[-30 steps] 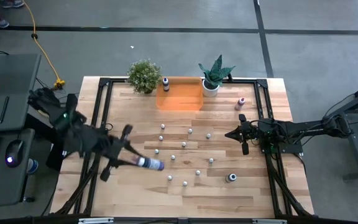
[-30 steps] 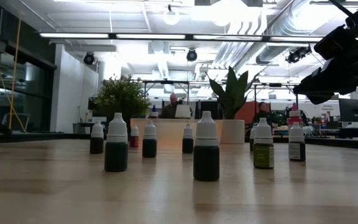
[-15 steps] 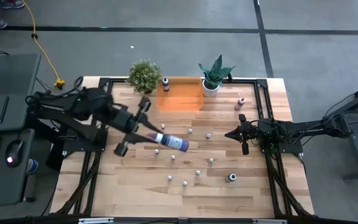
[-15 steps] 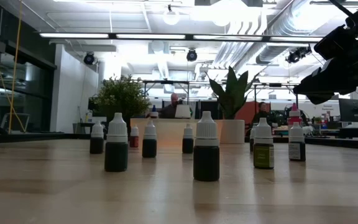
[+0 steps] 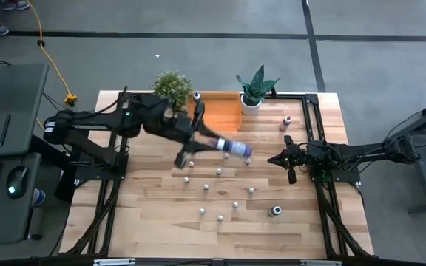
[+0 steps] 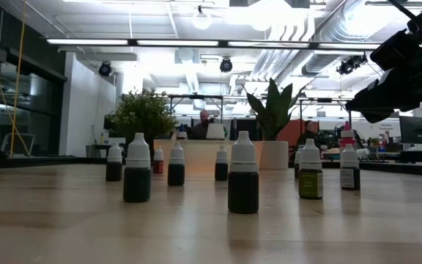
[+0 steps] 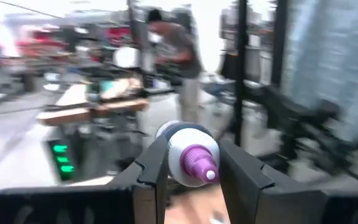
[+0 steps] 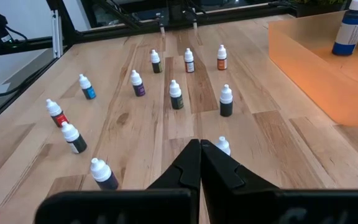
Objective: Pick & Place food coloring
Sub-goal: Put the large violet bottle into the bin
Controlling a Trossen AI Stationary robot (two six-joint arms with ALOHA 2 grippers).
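Note:
My left gripper (image 5: pixel 204 140) reaches in over the table's middle, just near of the orange tray (image 5: pixel 214 112), and is shut on a larger food coloring bottle (image 5: pixel 229 147) with a white and blue body and a purple cap (image 7: pixel 197 159). Several tiny white-capped food coloring bottles (image 5: pixel 218 172) stand upright on the wood; the low view shows them in a row (image 6: pixel 243 182). My right gripper (image 5: pixel 288 159) waits shut at the table's right, its fingers (image 8: pixel 199 152) touching nothing. My left gripper pinches the bottle's body (image 7: pixel 174 149) between its two fingers, one on each side. The fingers reach level from the table's left and lie along the bottle. The base sticks out past the fingertips toward the right. The bottle lies level, lifted clear of the table.
Two potted plants (image 5: pixel 172 88) (image 5: pixel 256 87) flank the tray at the far edge. A blue bottle (image 5: pixel 197 97) stands at the tray's far left corner, a pink one (image 5: pixel 286 122) at the far right, a dark one (image 5: pixel 275 211) at the near right. A black frame (image 5: pixel 117 148) borders the table.
My left gripper has swung from the table's near left toward the far edge and the right, up to the orange tray, turning as it went. It has kept its hold, and the bottle has stayed level and clear of the table.

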